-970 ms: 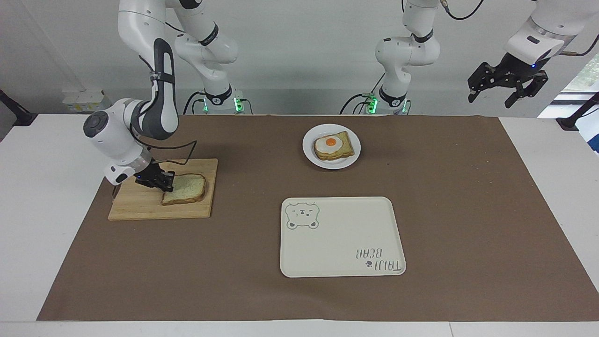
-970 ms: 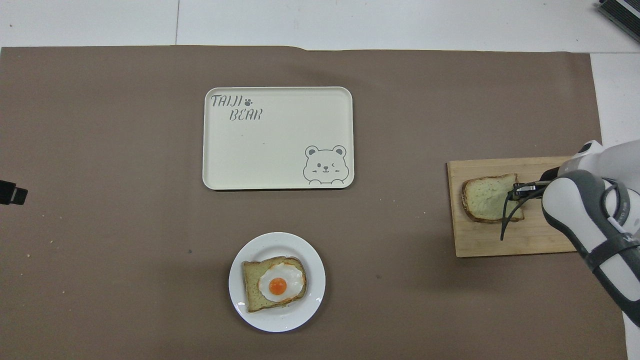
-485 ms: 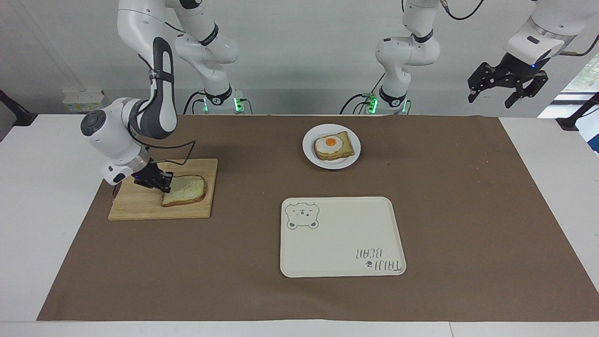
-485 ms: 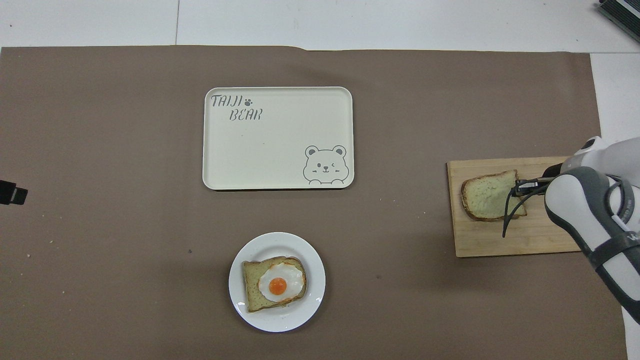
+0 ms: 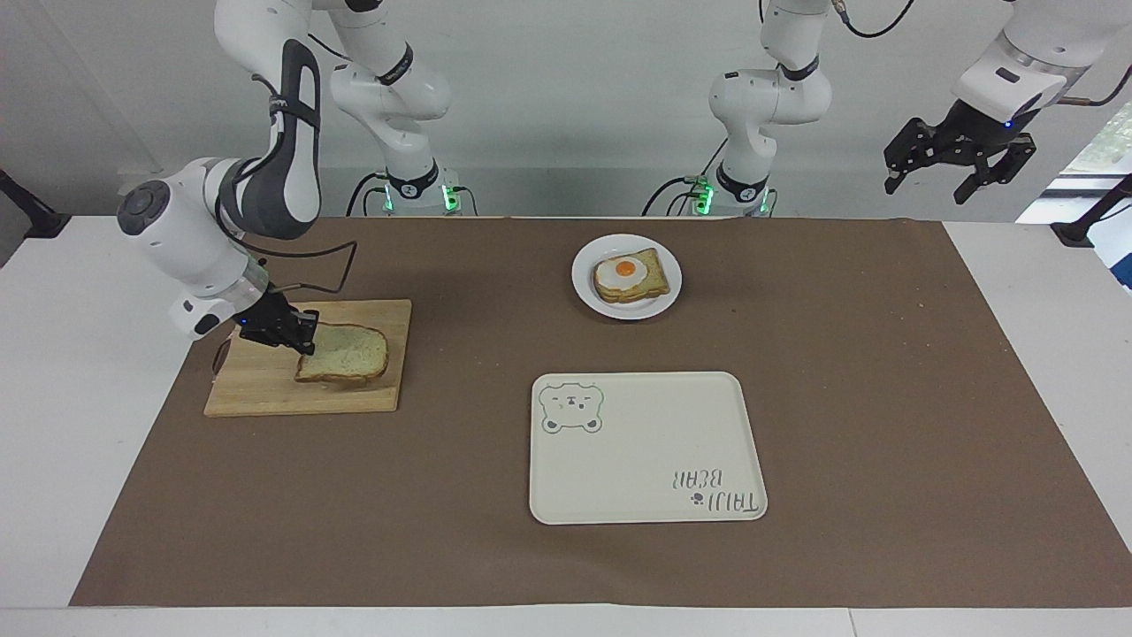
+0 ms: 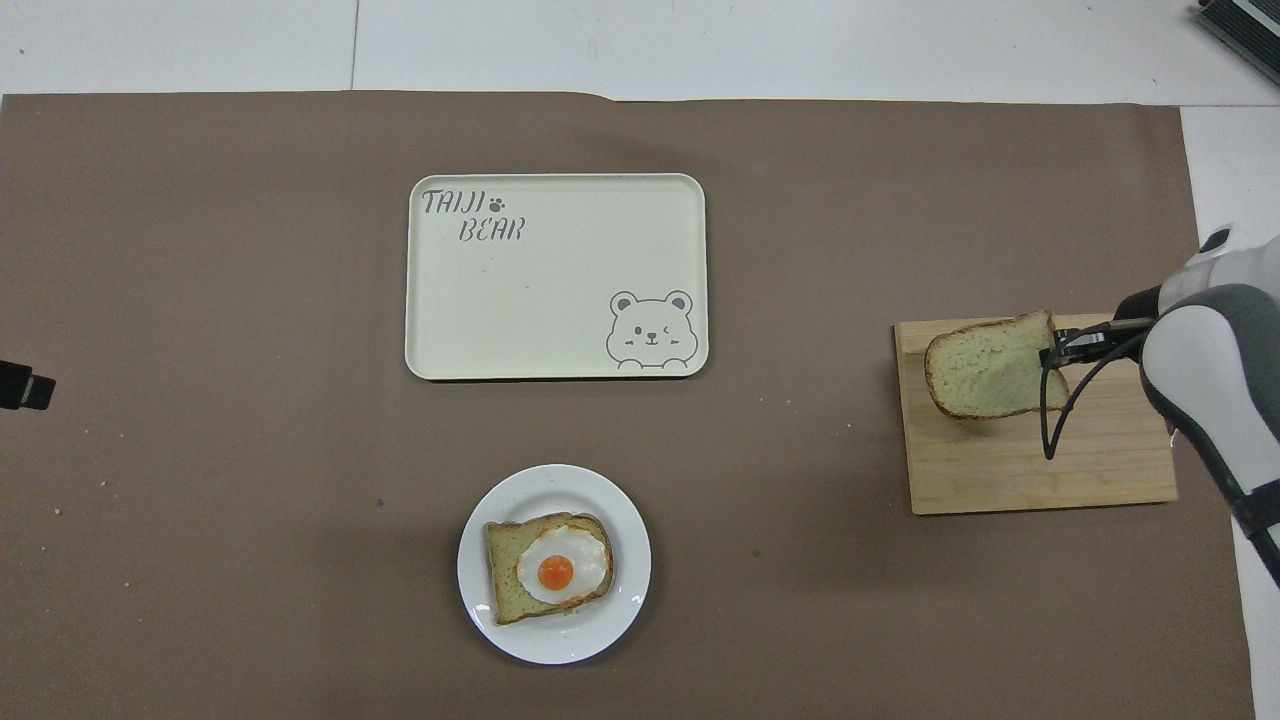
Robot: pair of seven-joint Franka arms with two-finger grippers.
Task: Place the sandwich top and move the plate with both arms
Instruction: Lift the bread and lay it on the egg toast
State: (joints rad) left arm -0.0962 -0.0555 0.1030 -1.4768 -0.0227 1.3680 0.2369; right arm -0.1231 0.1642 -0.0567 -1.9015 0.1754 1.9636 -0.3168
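Sandwich top [image 5: 343,355] pinched by right end effector [image 5: 296,336] over cutting board [image 5: 265,389], left end effector [image 5: 959,164] wide, waiting

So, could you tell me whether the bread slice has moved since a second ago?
Yes. The sandwich top, held by the right gripper, has lifted off the cutting board.

Brown mat [image 5: 884,398] on white table [image 5: 53,425]

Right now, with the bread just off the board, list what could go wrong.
1. The right pincer pinches the sandwich top by one edge only; the slice could sag, tear or slip out over the cutting board.
2. The plate is only about one and a half times as wide as the egg toast, so a skewed release may overhang.
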